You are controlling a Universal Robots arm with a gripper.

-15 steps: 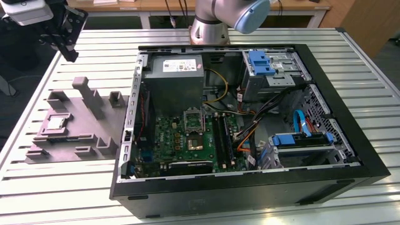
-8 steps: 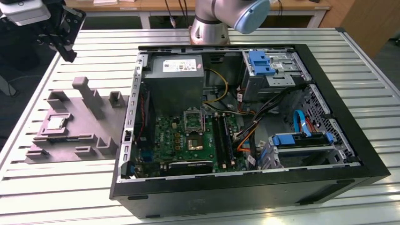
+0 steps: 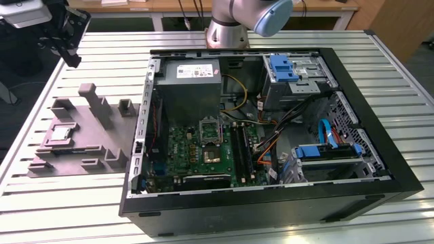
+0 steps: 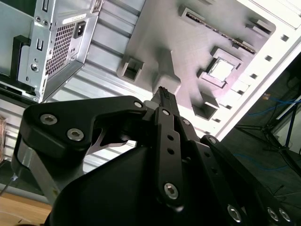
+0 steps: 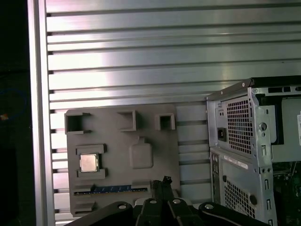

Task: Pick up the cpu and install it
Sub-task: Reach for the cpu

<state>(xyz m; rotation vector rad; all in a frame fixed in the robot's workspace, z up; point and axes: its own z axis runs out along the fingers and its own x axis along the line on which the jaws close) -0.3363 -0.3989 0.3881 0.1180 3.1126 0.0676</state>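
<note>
Resting in a grey tray (image 5: 113,141) on the tabletop (image 5: 141,70), the cpu (image 5: 88,162) lies well apart from the closed, empty jaws.

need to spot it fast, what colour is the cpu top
Pale silver-grey cpu, clearest in the first wrist view.

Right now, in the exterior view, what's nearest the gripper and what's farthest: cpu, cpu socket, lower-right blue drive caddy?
From the gripper, upper left:
1. cpu, on the grey tray beside the case.
2. cpu socket, on the motherboard.
3. lower-right blue drive caddy, the case's far corner, exterior view's right.
</note>
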